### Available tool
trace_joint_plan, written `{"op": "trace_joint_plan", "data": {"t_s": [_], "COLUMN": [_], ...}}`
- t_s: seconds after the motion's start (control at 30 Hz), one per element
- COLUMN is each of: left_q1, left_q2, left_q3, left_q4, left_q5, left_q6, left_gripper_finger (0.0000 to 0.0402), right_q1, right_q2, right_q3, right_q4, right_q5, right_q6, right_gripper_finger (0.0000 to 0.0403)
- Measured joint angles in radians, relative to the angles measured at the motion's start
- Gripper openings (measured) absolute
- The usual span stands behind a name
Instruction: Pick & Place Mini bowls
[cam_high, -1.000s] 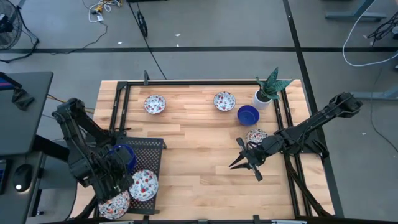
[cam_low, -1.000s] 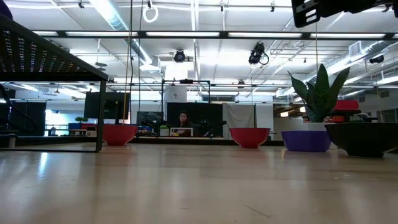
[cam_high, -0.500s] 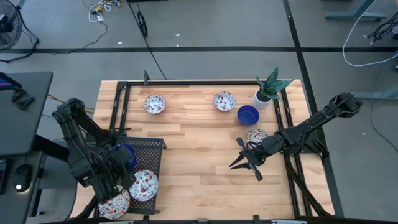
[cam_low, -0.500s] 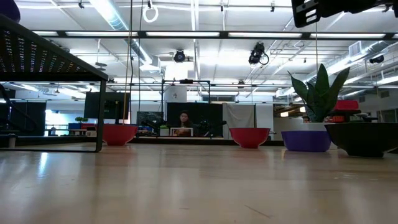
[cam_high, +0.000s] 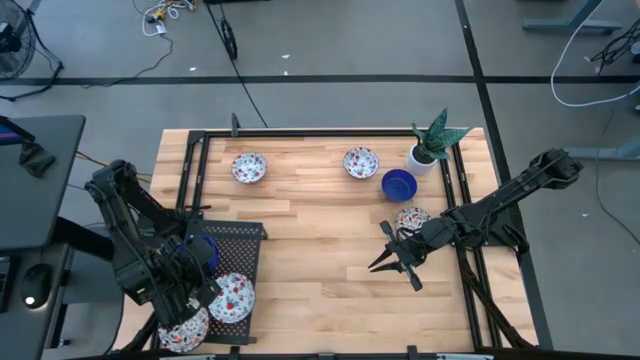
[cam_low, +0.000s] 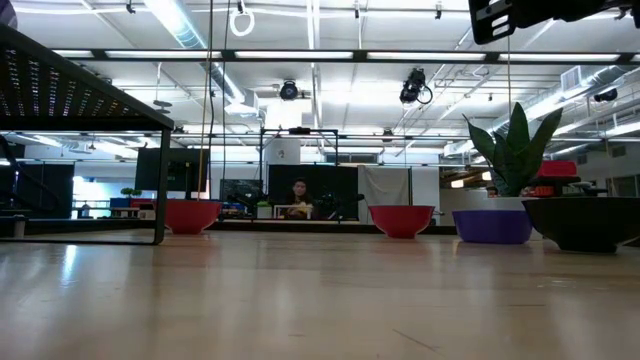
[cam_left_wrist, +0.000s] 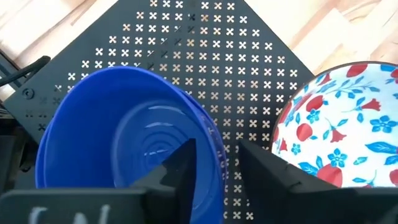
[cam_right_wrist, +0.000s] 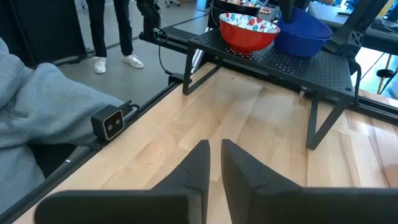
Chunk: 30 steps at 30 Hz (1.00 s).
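Left gripper (cam_left_wrist: 214, 165): over the black perforated metal rack (cam_high: 240, 243) at the table's front-left corner; fingers open around the rim of a solid cobalt blue bowl (cam_left_wrist: 124, 143), one finger inside, one outside. Bowl sits on/just above the rack deck, can't tell which.
Right gripper (cam_high: 385, 262): hovers over bare wood, right of table centre, holds nothing; in the high view the fingers look spread, in the wrist view only a narrow gap shows at the tips (cam_right_wrist: 214, 163).
Rack bowls: white bowl w/ red-and-blue floral pattern (cam_high: 231, 296) just beside the blue one on the deck; second floral bowl (cam_high: 185, 326) at the rack's front edge, partly under the left arm.
Table bowls: floral bowl back-left (cam_high: 249, 167); floral bowl back-centre (cam_high: 361, 161); loose cobalt blue bowl (cam_high: 398, 184) just front-right of it; floral bowl (cam_high: 412, 219) near the right arm, partly hidden by it.
Plant: green-leaved plant in a white pot (cam_high: 424, 154), back-right corner, next to the loose blue bowl.
Table: light wooden plank top (cam_high: 320, 240), black rails along the edges.
Background: person (cam_low: 298, 193) far off in the low view; person's legs w/ white shoes (cam_right_wrist: 115, 60) in the right wrist view.
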Motion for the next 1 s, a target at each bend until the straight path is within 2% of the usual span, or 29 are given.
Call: {"op": "trace_joint_plan", "data": {"t_s": [0.13, 0.23, 0.37, 0.53, 0.6, 1.0], "left_q1": [0.0, 0.0, 0.0, 0.0, 0.0, 0.002], "left_q2": [0.0, -0.001, -0.001, -0.001, -0.001, 0.033], "left_q3": [0.008, 0.018, 0.02, 0.02, 0.02, 0.021], "left_q4": [-0.004, -0.007, -0.007, 0.004, 0.007, -0.003], "left_q5": [0.032, 0.033, 0.036, 0.059, 0.066, 0.092], "left_q6": [0.001, 0.005, 0.012, 0.059, 0.082, 0.116], "left_gripper_finger": [0.0147, 0.014, 0.0102, 0.0028, 0.001, 0.0014], "right_q1": [0.0, 0.0, 0.0, 0.0, 0.0, 0.0], "right_q2": [0.0, 0.0, 0.0, 0.0, 0.0, 0.0], "right_q3": [0.0, 0.0, 0.0, 0.0, 0.0, 0.0], "right_q4": [0.0, 0.003, 0.006, 0.007, 0.007, 0.007], "right_q5": [0.0, 0.0, 0.0, 0.0, 0.0, 0.0], "right_q6": [0.0, 0.0, 0.0, 0.0, 0.0, 0.0], "right_gripper_finger": [0.004, 0.004, 0.004, 0.004, 0.004, 0.004]}}
